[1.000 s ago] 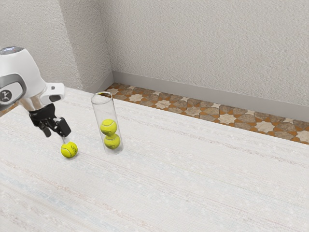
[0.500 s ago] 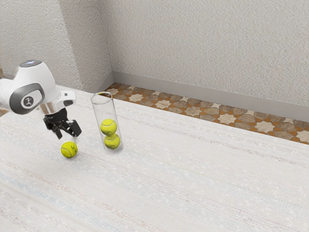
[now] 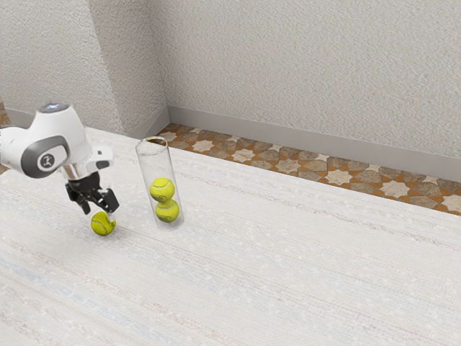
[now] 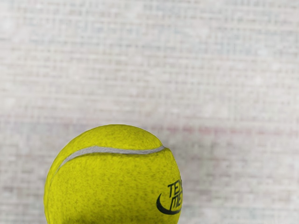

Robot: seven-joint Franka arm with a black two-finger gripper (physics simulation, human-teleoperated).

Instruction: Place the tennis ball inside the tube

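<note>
The jaws have dropped to the loose tennis ball point(image 3: 101, 225) — still apart, so closing likely comes next, then the clear tube point(image 3: 158, 171).

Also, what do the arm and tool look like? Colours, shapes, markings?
The arm has a smooth, rounded white shell with a dark grey band, a round dark emblem and a grey-blue cap on top. The tool is black and angular, with two fingers.
</note>
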